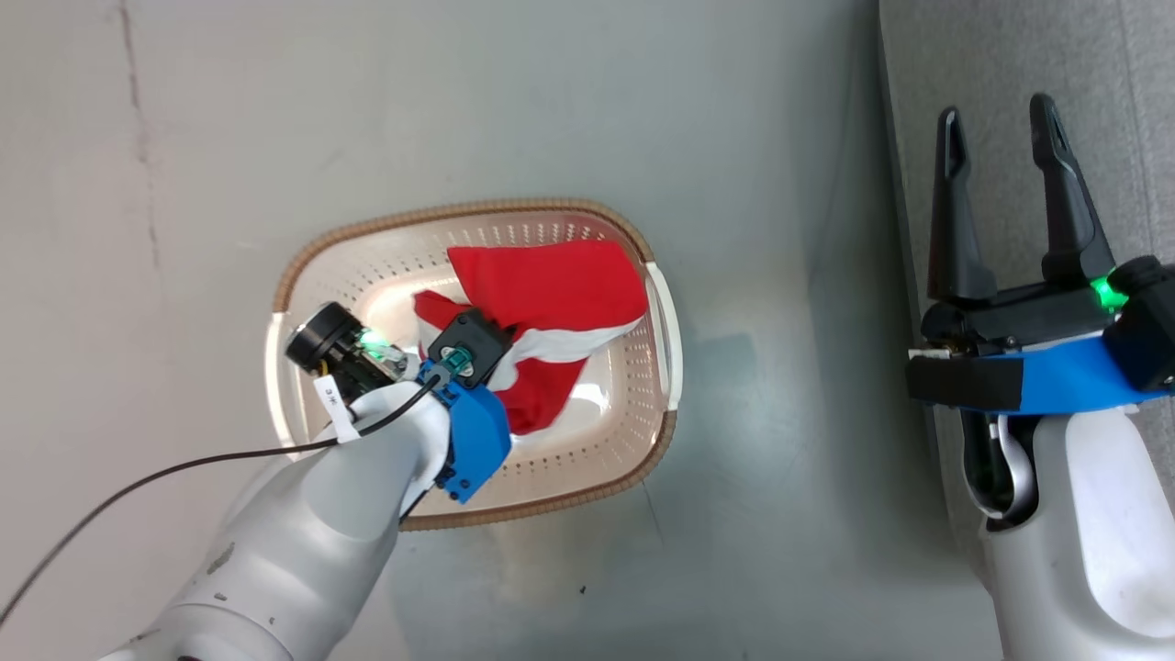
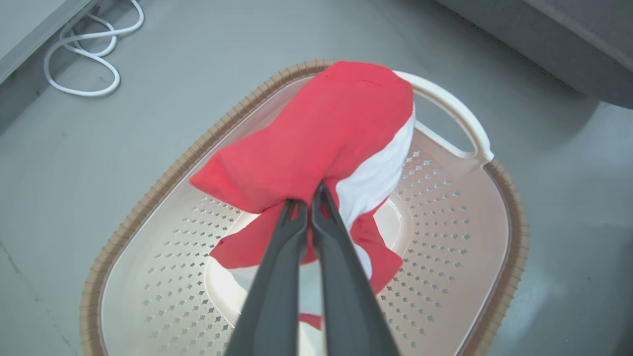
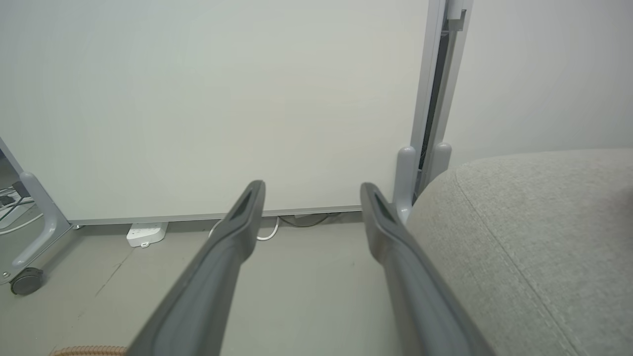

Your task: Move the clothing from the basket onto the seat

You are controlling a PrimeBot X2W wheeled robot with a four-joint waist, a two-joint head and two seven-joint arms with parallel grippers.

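The red clothing (image 1: 551, 285) with a white band lies bunched in the cream perforated basket (image 1: 477, 209) on the grey floor. In the left wrist view the clothing (image 2: 326, 128) rises in a hump toward the basket's far handle, above the brown rim (image 2: 163, 183). My left gripper (image 2: 306, 197) points down into the basket, shut on a fold of that fabric. At the right, my right gripper (image 1: 996, 110) stands open and holds nothing, over the edge of the light grey seat (image 1: 1010, 46). The seat (image 3: 544, 237) is to the right of the right gripper (image 3: 311, 187).
A white cable (image 2: 84, 64) loops on the floor beyond the basket. A white panel (image 3: 198, 99) on a wheeled frame, with a caster (image 3: 24, 282) and a power strip (image 3: 146, 233) at its foot, stands ahead of the right gripper. Bare floor separates basket and seat.
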